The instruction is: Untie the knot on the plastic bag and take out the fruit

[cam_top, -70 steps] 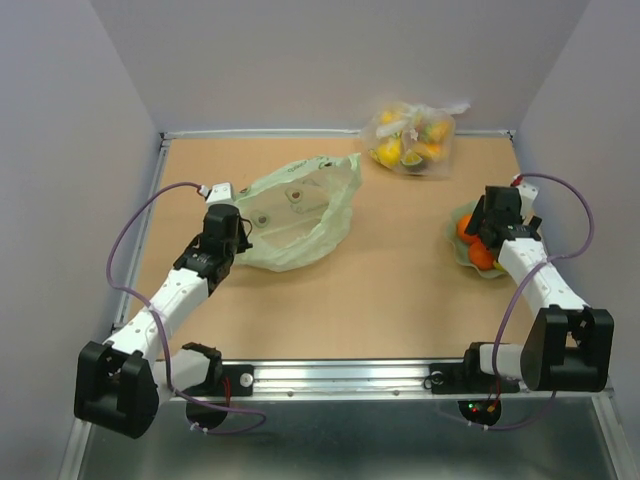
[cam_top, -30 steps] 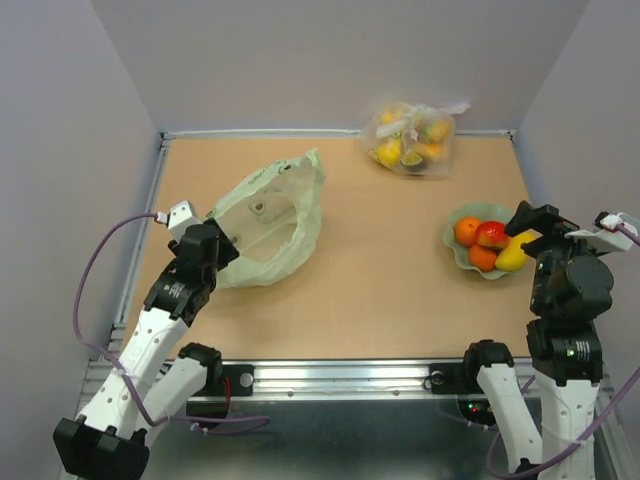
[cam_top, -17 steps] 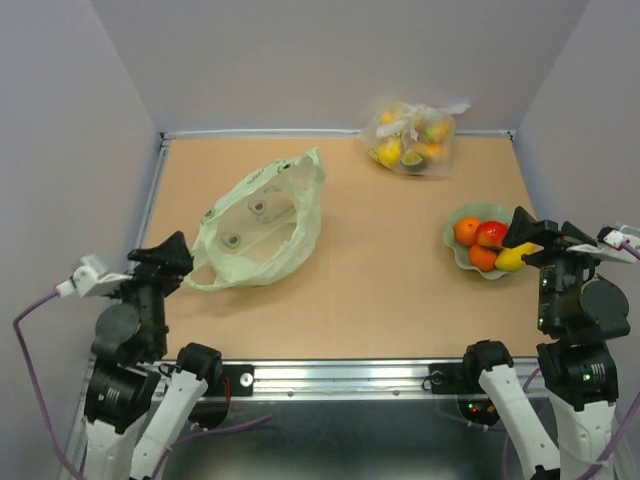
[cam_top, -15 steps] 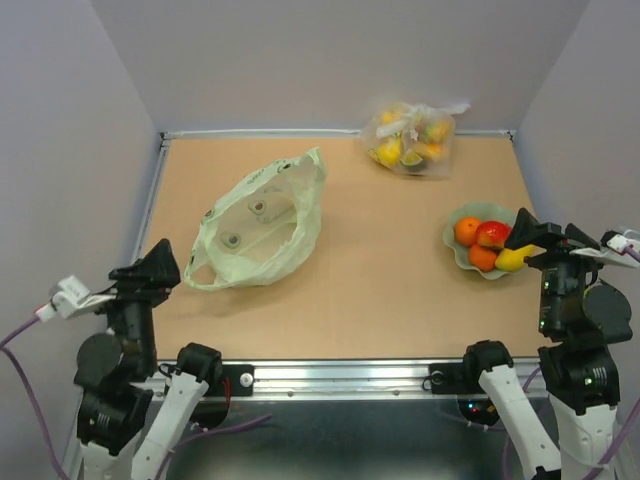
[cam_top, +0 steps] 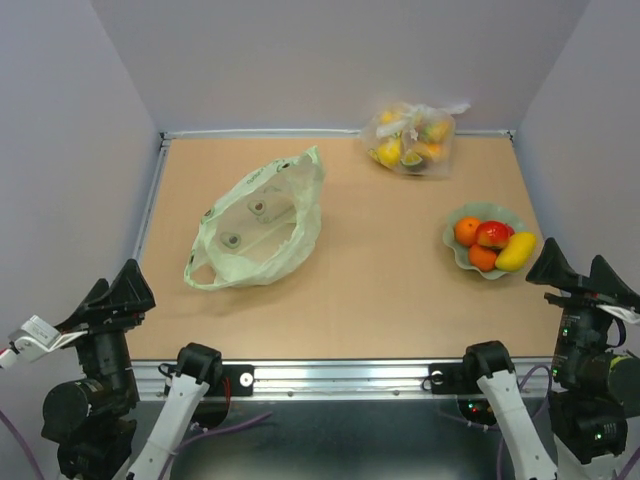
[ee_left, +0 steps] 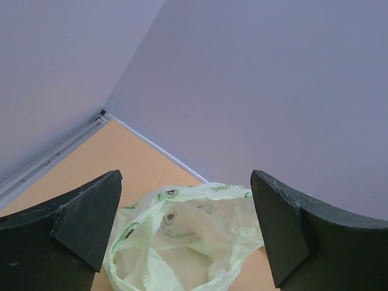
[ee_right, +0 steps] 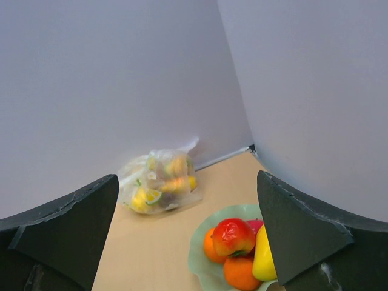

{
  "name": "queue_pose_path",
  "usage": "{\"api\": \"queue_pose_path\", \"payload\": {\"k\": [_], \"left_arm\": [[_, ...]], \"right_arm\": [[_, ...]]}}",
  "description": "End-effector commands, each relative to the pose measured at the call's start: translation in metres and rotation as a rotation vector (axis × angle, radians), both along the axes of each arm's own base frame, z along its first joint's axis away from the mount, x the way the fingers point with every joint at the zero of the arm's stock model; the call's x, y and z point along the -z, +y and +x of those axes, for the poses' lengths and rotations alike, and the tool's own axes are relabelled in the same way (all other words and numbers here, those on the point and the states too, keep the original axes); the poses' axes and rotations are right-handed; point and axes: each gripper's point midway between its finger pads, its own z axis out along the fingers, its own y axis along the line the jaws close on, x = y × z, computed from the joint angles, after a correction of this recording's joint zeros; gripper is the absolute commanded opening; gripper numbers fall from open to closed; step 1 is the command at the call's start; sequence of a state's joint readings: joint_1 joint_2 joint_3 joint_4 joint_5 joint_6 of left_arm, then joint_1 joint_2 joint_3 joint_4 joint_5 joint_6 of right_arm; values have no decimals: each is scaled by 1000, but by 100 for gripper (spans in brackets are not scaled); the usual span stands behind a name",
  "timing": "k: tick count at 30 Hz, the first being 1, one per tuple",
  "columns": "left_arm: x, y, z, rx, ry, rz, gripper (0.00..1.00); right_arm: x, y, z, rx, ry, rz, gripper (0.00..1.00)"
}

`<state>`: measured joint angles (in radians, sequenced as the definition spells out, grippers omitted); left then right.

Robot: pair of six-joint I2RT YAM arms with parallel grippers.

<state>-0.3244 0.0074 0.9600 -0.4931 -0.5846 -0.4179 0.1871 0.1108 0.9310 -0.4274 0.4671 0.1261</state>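
The pale green plastic bag stands on the left of the table, its mouth gaping open toward the near side. It looks empty, and no knot is in view on it. The fruit sits in a green bowl at the right: two oranges, a red apple and a yellow mango. My left gripper hovers open at the near left corner, well clear of the bag. My right gripper hovers open near the right front edge, short of the bowl.
A clear bag of yellow fruit rests against the back wall, also seen in the right wrist view. Grey walls enclose the table on three sides. A metal rail runs along the near edge.
The left gripper opened and let go of the green bag, which stayed open. Both arms drew back toward the near edge and lifted, the right one away from the bowl.
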Motion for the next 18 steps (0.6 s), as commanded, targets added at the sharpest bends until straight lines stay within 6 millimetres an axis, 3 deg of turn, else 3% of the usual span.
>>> {"api": "queue_pose_path", "payload": {"k": [1,5,18], "left_arm": [[2,6,-1,-41,13,38,99],[5,4,4,-36,14,39,99],[11,-1,12,-22,31,36,99]], "right_arm": [[7,-6,-8,26,-15,-27,100],[11,-11,-15,50,-21,-22,100],[22,3,-6,-22,25,-67,100]]}}
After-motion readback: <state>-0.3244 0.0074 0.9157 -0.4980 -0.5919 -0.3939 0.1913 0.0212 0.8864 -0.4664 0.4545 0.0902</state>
